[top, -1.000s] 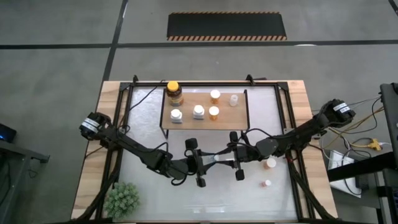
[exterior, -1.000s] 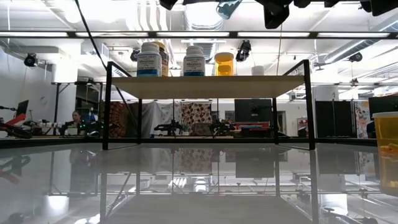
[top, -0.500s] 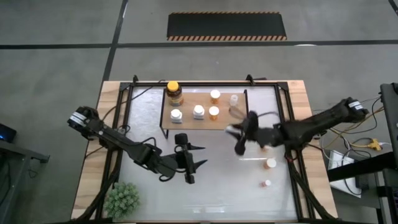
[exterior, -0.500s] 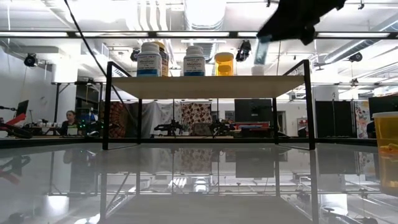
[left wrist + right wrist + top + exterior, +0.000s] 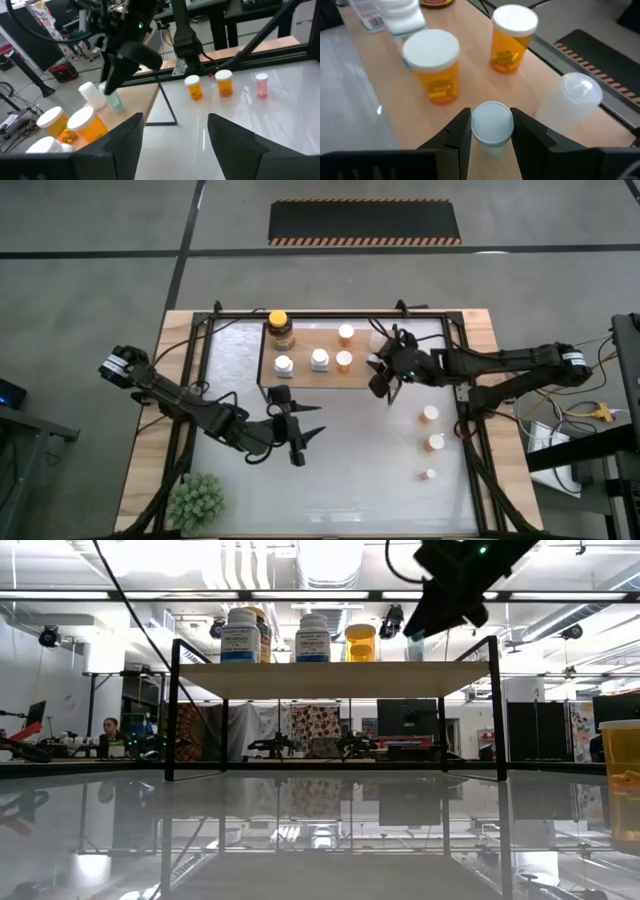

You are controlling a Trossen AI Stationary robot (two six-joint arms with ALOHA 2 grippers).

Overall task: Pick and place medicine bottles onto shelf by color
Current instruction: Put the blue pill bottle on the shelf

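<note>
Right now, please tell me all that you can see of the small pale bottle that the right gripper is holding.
The small pale bottle is a tiny round container of translucent, bluish-white plastic with a flat pale cap. The right gripper holds it between its two dark fingers, one on each side, over the right end of the light-wood shelf. Whether its base touches the board cannot be told. A clear capped bottle and two orange bottles stand close by. It carries no visible label.

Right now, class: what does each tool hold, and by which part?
The right tool grips a pale bottle by its sides, near the cap. The left tool holds nothing.
</note>
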